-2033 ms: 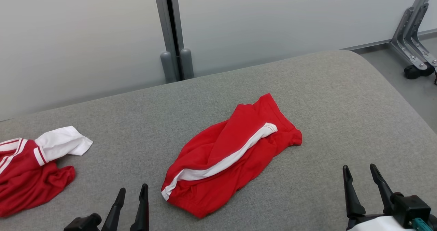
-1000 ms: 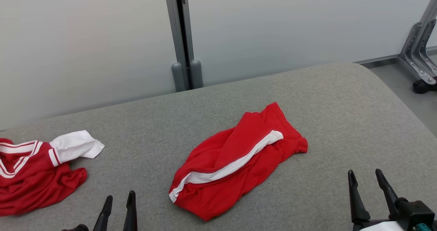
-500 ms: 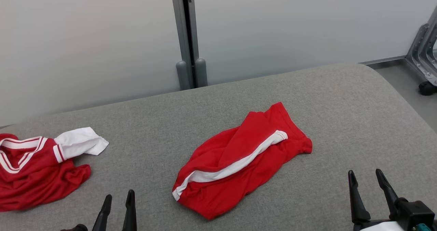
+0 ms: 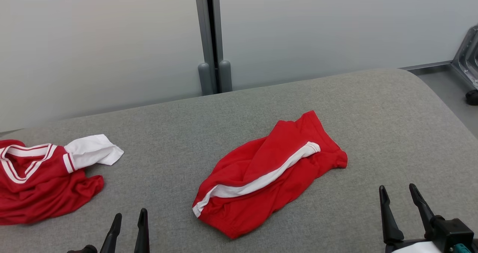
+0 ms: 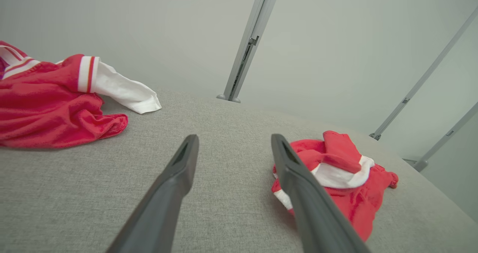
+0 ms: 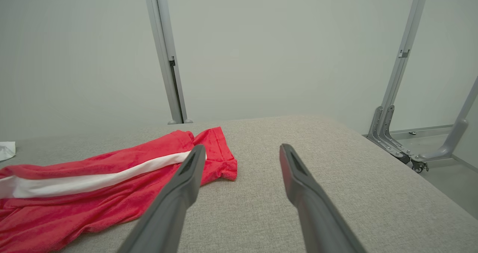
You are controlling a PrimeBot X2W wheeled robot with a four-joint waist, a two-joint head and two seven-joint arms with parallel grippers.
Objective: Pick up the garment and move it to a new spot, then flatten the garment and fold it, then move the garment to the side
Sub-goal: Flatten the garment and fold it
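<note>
Head camera panned; nothing on worktop (image 4: 373, 103) really moved. Red shorts (image 4: 269, 178) lie crumpled mid-worktop, untouched. My left tool (image 4: 130, 212) and right tool (image 4: 396, 187) both wide, empty, well short of them. I judge pickup not begun.

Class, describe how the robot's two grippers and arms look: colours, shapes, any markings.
The left gripper and right gripper each have two long, slim, dark grey-black fingers that taper to pointed tips, with a recessed slot on the inner face near each tip. The right gripper's fingers rise from a blocky black base with a small teal part beside a white forearm shell. No lettering shows.
</note>
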